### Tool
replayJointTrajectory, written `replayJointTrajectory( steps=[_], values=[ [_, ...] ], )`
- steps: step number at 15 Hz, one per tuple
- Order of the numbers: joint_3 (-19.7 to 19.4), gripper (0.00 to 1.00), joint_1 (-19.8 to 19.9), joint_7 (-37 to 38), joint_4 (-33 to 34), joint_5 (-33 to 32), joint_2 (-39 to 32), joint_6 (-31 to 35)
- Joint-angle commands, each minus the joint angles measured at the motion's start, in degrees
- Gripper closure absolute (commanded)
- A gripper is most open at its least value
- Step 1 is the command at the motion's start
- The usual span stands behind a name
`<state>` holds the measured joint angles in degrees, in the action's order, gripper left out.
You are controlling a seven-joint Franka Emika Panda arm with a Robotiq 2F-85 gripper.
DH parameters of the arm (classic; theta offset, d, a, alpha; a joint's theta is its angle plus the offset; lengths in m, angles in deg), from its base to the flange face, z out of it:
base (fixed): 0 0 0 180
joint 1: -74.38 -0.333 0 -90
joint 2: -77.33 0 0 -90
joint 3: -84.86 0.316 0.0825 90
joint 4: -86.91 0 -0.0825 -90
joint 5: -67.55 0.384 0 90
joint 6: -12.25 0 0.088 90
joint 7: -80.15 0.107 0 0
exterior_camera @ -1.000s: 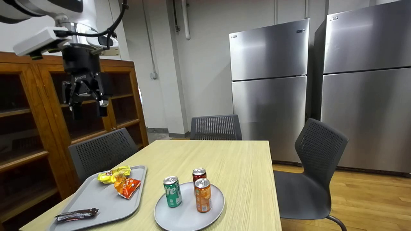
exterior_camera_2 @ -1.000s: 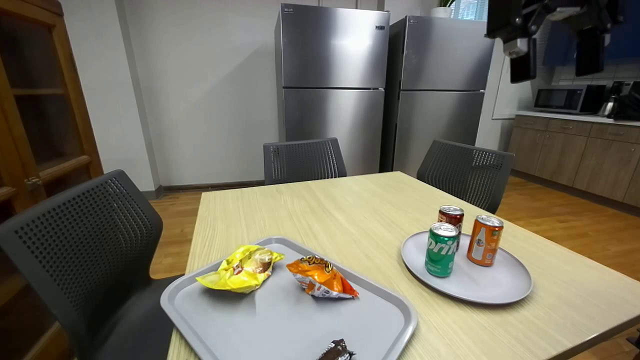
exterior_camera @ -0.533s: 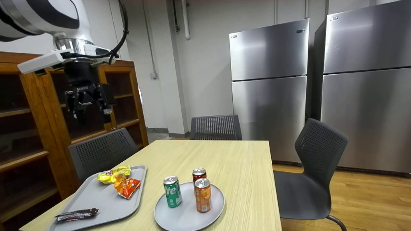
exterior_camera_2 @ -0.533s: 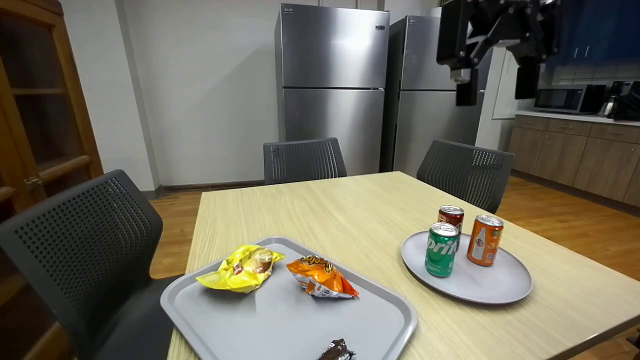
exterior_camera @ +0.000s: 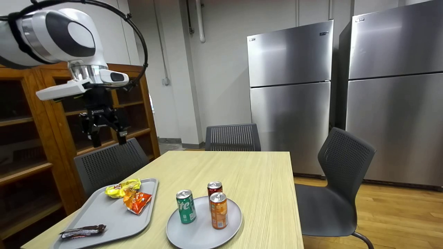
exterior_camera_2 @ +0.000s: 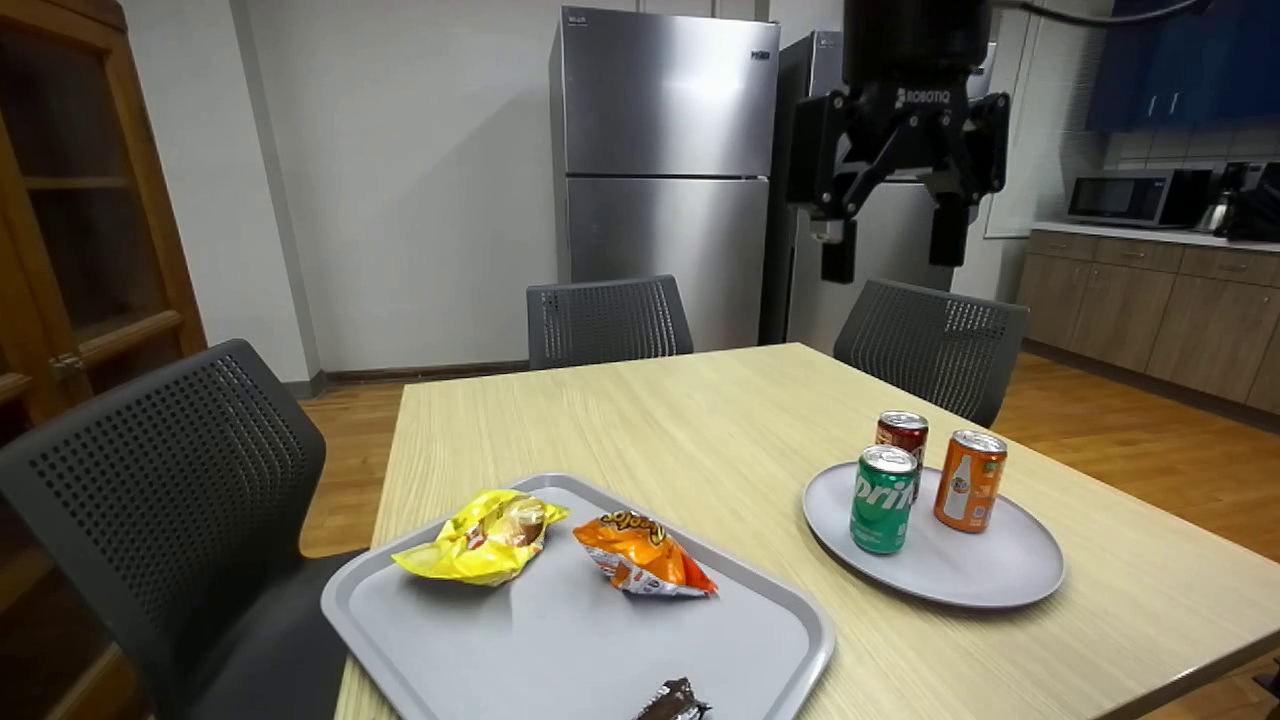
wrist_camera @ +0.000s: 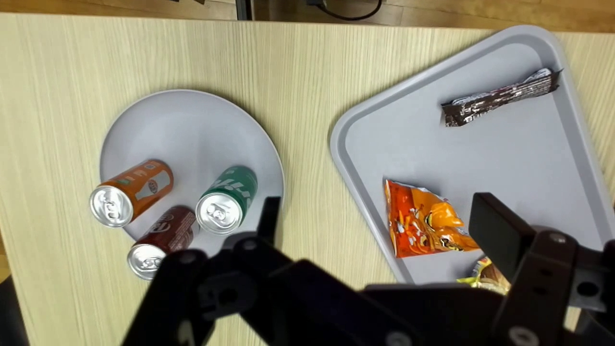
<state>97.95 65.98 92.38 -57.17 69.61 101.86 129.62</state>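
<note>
My gripper (exterior_camera_2: 893, 258) hangs in the air well above the table, its jaws wide apart with nothing between them. In the wrist view the gripper (wrist_camera: 377, 211) spans the gap from plate to tray. Below it on the grey tray (wrist_camera: 355, 103) lie an orange chip bag (wrist_camera: 423, 221), a yellow bag (wrist_camera: 490, 278) partly hidden by a finger, and a brown-wrapped bar (wrist_camera: 499, 97). On the round grey plate (exterior_camera_2: 990, 580) stand three cans: a green can (exterior_camera_2: 884, 505), an orange can (exterior_camera_2: 970, 485) and a dark red can (exterior_camera_2: 903, 430), partly behind the green one.
The pale wooden table (exterior_camera: 242, 173) carries tray and plate. Dark chairs (exterior_camera: 337, 183) stand around it. A wooden cabinet (exterior_camera: 38, 138) is behind the arm in an exterior view, and steel refrigerators (exterior_camera: 290, 103) stand at the back wall.
The arm has come down steadily; in one exterior view the gripper has also shifted left, in the other slightly right. The jaws have stayed apart. Bags, bar, cans, tray and plate have not moved.
</note>
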Motion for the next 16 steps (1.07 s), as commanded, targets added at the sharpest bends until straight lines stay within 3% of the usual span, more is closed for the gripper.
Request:
replayJointTrajectory(
  steps=[1, 8, 16],
  values=[
    [0.4, 0.00, -0.3, 0.1, 1.2, -1.1, -5.5, 5.5],
    [2.5, 0.00, -1.8, 3.0, 4.1, -3.2, -15.2, 12.2],
    [4.6, 0.00, -4.6, 14.4, 10.1, -11.7, -25.0, 14.7]
  ],
)
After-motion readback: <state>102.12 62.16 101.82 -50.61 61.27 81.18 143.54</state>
